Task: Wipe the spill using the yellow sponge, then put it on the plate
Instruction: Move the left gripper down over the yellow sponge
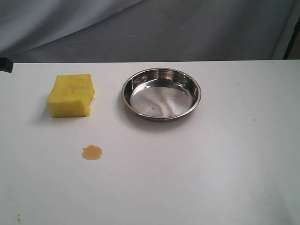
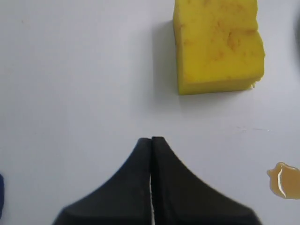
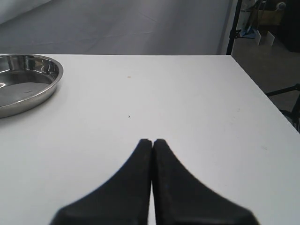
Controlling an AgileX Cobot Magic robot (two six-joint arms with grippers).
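The yellow sponge (image 1: 71,95) lies on the white table at the back left, also in the left wrist view (image 2: 216,44). A small amber spill (image 1: 92,152) sits on the table in front of the sponge, and shows at the frame edge of the left wrist view (image 2: 285,181). The steel plate (image 1: 193,89) stands empty to the right of the sponge; part of its rim (image 3: 55,77) shows in the right wrist view. My left gripper (image 2: 151,139) is shut and empty. My right gripper (image 3: 152,141) is shut and empty over bare table.
A grey cloth backdrop (image 1: 150,28) hangs behind the white table (image 1: 211,164). A small dark part of my left gripper hangs above the table's far left edge. The table's edge and a dark stand (image 3: 233,28) show in the right wrist view.
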